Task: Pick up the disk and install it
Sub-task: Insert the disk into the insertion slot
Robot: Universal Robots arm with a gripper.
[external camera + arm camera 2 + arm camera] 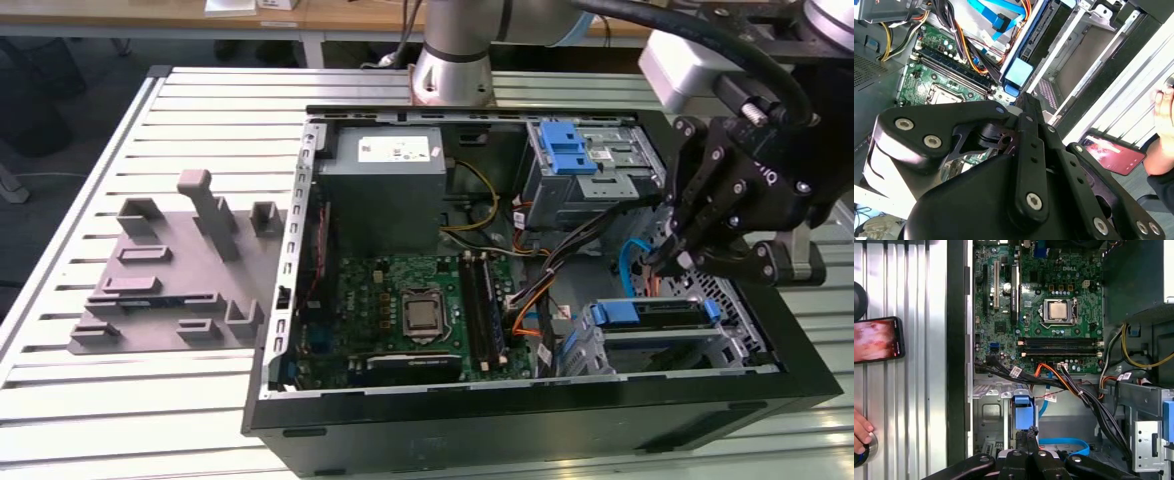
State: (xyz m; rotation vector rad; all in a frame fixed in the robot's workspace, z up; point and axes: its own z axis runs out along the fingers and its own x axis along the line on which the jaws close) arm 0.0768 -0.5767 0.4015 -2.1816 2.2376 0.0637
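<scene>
Showing the scene at one moment, by item:

Arm: a Universal Robots arm stands at the far edge of the desk (pixel 80 400), its black claw (pixel 677 262) lowered over the open computer case (pixel 534 400) on the exterior view's right.

Claw state: the fingers (pixel 1026 437) stand narrow, drawn close together at the blue front edge of the disk carrier in the first wrist view. Whether they press on it cannot be told.

Disk: the disk (pixel 654 313), framed by its blue plastic carrier, sits on edge in the drive bay at the near corner of the case on the exterior view's right. In the second wrist view its blue carrier end (pixel 1018 75) shows just beyond the claw linkage; in the first wrist view it stands upright (pixel 1022 412) inside the silver bay.

Case interior: the green motherboard (pixel 414 310) lies flat in the middle, with the grey power-supply box (pixel 387 190) behind it. A blue latch with a silver cage (pixel 587 160) sits at the far corner on the exterior view's right.

Cables: orange, black and blue leads (pixel 1064 382) run between the motherboard and the bay.

Desk items: a grey moulded fixture (pixel 174 270) lies on the exterior view's left, right beside the case.

Person: a hand (pixel 861 432) rests on the desk beside a phone (pixel 876 340).
</scene>
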